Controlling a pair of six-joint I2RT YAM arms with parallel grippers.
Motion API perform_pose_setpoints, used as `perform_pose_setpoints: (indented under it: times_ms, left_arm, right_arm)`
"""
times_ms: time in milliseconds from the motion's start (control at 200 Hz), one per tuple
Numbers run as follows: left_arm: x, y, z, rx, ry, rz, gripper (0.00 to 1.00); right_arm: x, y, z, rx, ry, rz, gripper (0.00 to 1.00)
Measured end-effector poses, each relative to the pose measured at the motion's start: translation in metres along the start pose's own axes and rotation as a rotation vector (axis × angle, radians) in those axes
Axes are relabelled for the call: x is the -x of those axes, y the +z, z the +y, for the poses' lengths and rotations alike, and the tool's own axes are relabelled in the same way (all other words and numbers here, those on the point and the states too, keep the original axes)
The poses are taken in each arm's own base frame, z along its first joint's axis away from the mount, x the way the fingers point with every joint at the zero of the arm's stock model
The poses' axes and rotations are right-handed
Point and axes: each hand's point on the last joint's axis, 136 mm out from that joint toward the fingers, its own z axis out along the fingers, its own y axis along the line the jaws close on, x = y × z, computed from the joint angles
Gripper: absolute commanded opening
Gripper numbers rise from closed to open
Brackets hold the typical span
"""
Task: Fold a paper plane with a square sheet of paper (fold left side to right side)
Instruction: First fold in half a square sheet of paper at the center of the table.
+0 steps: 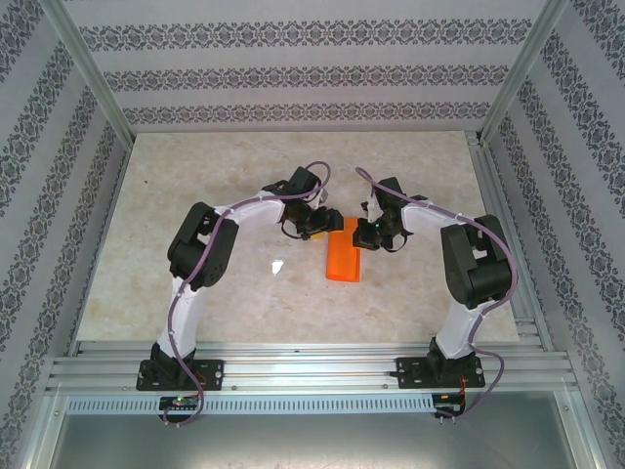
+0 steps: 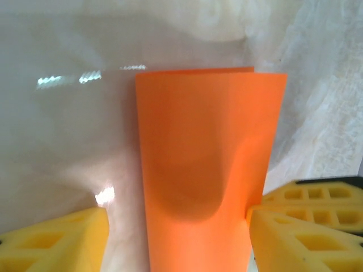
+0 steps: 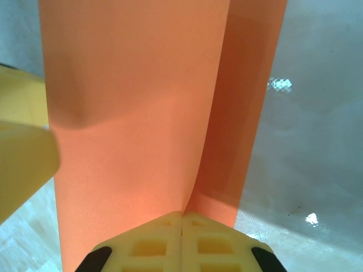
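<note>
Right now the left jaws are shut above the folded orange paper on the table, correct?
Not quite: the left jaws stand open, not shut, with one yellow finger on each side of the folded orange paper on the table. The left wrist view shows it.

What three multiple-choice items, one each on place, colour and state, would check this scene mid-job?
1. The orange paper lies: A) between the left pincer and right pincer; B) far off to the left; C) far off to the right.
2. The fingers are: A) blue; B) yellow; C) green.
3. The left pincer is: A) shut; B) open; C) shut on the paper.
Key: 1A, it lies centrally with a pincer either side; 2B, yellow in both wrist views; 3B, its fingers straddle the paper, apart.
</note>
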Motion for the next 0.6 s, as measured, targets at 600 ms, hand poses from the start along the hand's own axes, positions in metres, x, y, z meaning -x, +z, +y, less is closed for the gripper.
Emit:
perform_pose_setpoints:
  times_ms: [600]
  left_arm:
    - [-0.039,0.004,0.004,-0.018,-0.008,0.082,0.58]
  right_arm:
    - [-0.001,0.004,-0.005,-0.007,0.014,0.013,0.0]
